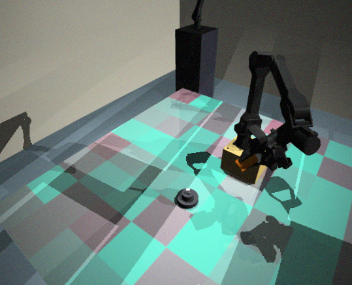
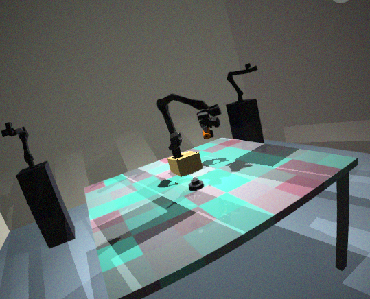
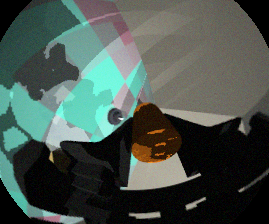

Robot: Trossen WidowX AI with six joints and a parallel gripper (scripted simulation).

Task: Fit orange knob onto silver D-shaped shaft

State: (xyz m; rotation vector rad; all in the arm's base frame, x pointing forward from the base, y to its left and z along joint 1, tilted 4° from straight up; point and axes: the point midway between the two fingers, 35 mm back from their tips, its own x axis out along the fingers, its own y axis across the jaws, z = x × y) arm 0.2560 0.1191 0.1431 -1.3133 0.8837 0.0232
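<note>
The orange knob [image 1: 246, 164] [image 2: 206, 134] [image 3: 157, 142] is held tilted, high above the table. My gripper [image 1: 251, 159] [image 2: 207, 129] [image 3: 147, 117] is shut on it. One round end of the knob faces the exterior view; the shape of its hole cannot be made out. The dark round pedestal [image 1: 186, 202] [image 2: 195, 187] [image 3: 113, 117] stands on the table, away from the knob. Its short silver shaft [image 1: 187, 189] [image 2: 194, 178] [image 3: 121, 118] points up and is bare. The shaft's flat side is too small to tell.
A yellow block [image 1: 236, 164] [image 2: 188, 165] [image 3: 61, 161] stands under the arm's base, close to the pedestal. The patchwork table [image 1: 195, 251] [image 2: 226, 209] carries strong shadows. Dark pillars [image 1: 188, 62] [image 2: 45, 206] bearing other arms stand beyond the table.
</note>
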